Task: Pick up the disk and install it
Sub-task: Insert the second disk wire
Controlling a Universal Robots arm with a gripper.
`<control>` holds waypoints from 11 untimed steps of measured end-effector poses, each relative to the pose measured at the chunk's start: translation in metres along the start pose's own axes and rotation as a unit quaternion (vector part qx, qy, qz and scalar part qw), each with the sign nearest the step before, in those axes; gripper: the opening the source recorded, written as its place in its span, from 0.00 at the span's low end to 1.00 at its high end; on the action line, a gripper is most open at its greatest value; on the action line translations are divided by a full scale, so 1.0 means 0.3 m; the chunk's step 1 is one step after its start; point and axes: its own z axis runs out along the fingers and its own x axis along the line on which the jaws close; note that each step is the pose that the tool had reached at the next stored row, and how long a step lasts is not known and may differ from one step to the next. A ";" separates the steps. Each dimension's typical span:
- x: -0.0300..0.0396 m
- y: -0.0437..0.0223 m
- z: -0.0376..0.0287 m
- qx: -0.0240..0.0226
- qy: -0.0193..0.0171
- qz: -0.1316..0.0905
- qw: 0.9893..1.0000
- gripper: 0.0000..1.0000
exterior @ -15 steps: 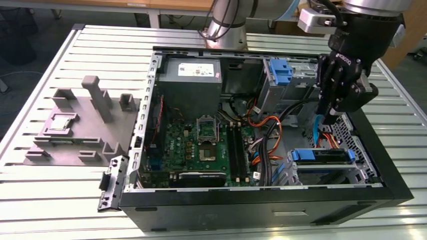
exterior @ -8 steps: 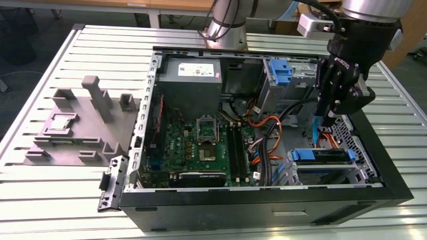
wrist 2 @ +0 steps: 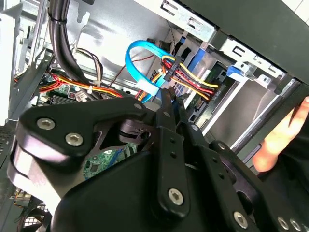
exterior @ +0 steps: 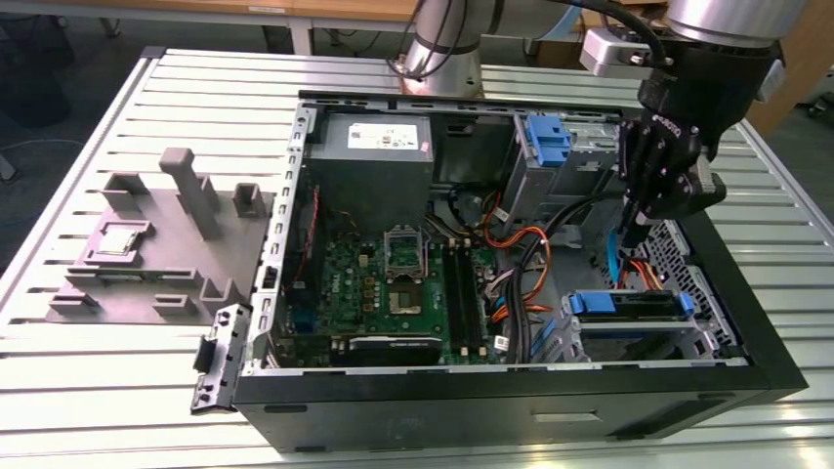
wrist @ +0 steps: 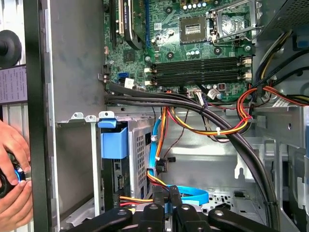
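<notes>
- Here, the disk (exterior: 632,308) is seen seated in a drive cage of the open computer case (exterior: 521,405), on the exterior view's right, below the gripper (exterior: 634,234) and apart from it.
- The gripper's fingers are pressed together with nothing seen between them.
- In both wrist views, a blue data cable (wrist 2: 137,63) (wrist: 190,193) is shown looping just beside the fingertips (wrist 2: 167,96), and a person's hand (wrist: 12,179) is shown outside the case.
- The disk is dark grey on top, with a blue plastic rail across its near end.
</notes>
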 end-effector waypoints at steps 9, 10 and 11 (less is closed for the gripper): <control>0.000 0.000 0.000 0.000 0.001 0.000 1.000 0.16; 0.001 0.000 0.001 0.000 0.000 0.000 1.000 0.16; 0.002 0.000 0.001 0.000 0.001 0.000 1.000 0.16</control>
